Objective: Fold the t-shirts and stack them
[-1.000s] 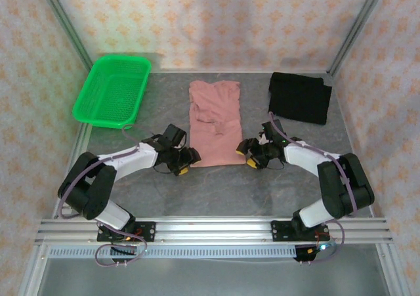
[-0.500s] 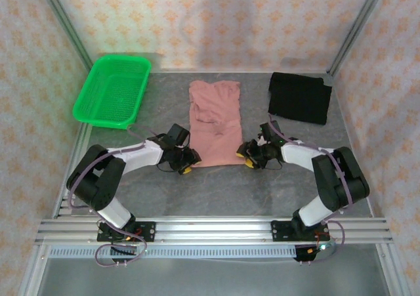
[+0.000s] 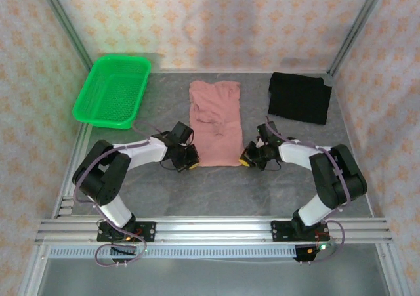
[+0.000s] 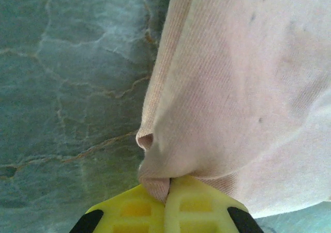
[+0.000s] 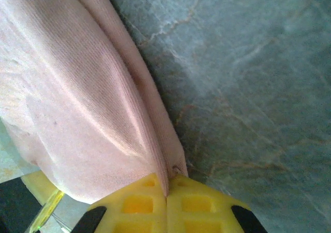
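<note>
Patterned wallpaper (image 3: 216, 20) closes in a grey stone-look table (image 3: 216, 188) on three sides. At the table's far left corner sits a green mesh basket (image 3: 115, 89), with nothing in it.

To the right of the basket, nearer the front edge, the left gripper (image 3: 189, 163) reaches in from the left and meets the near left corner of the pink shirt (image 3: 216, 122). In the left wrist view its yellow fingers (image 4: 199, 204) are pressed together with a small fold of the pink hem pinched between them. The cloth bunches up just above the tips.

That shirt lies flat as a long, narrow strip in the middle of the table, running from the far edge toward the front. A few wrinkles show in its upper half.

At its near right corner the right gripper (image 3: 247, 158) comes in from the right. Its yellow fingers (image 5: 201, 204) are likewise closed tight on the folded edge of the pink cloth, with bare table to the right of it.

Well apart, near the far right corner, the black shirt (image 3: 300, 98) rests as a folded rectangle, touched by neither arm.
</note>
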